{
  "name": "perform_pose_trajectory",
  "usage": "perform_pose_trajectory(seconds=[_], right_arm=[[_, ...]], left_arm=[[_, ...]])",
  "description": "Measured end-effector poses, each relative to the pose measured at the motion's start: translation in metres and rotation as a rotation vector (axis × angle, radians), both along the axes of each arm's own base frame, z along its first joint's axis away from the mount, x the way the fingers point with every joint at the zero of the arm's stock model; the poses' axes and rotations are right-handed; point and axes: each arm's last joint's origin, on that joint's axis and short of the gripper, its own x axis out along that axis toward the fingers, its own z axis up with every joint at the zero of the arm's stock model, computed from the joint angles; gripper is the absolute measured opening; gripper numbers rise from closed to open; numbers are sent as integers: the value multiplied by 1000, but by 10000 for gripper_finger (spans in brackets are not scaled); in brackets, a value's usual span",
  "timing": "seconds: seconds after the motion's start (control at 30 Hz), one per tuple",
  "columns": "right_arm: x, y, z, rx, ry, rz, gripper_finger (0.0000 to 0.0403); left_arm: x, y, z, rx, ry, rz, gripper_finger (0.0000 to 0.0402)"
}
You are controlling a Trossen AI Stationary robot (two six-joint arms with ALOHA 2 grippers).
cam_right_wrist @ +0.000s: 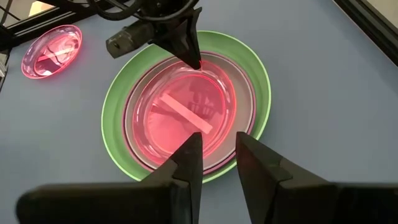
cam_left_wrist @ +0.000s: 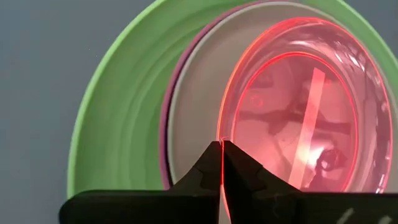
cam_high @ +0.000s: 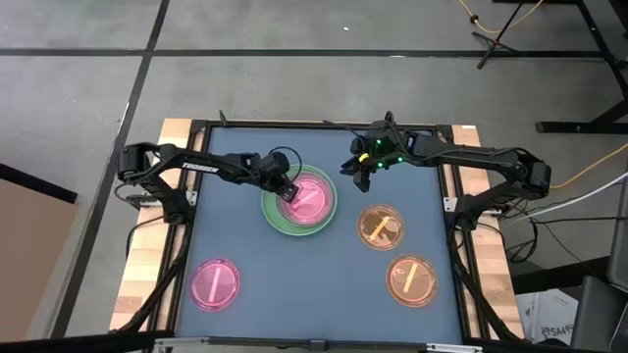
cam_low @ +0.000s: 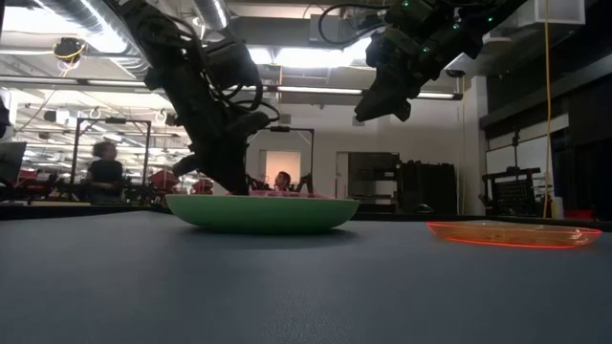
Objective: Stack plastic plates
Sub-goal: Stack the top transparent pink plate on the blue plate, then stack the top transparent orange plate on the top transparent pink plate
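Plates are partly stacked: green plate (cam_high: 279, 222) at table centre carries purple, grey and one pink plate (cam_high: 310, 200), its rim pinched by left gripper (cam_high: 287, 193) at nine o'clock. Right gripper (cam_high: 357, 173) hovers at two o'clock, fingers apart. Another pink plate (cam_high: 215, 283) and two orange plates (cam_high: 381, 226) remain.

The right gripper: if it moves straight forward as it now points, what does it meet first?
Probably the pink plate on the stack; the right gripper, open, aims down at it, though depth is unclear.
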Motion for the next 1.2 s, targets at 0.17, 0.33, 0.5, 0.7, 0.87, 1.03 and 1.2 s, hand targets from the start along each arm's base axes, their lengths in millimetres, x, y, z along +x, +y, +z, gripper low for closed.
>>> perform_pose_trajectory(seconds=[0.17,0.33,0.5,0.7,0.87,1.03,1.2], right_arm=[[0,0,0,0,0,0,87],[0,0,0,0,0,0,87],[0,0,0,0,0,0,87],[0,0,0,0,0,0,87],[0,0,0,0,-1,0,87],[0,0,0,0,0,0,87],[0,0,0,1,1,0,87]], left_arm=[[0,0,0,5,2,3,0],[0,0,0,5,3,3,0],[0,0,0,5,3,3,2],[0,0,0,5,3,2,45],[0,0,0,4,3,3,79],[0,0,4,-1,-24,21,93],[-2,-1,14,12,-66,19,93]])
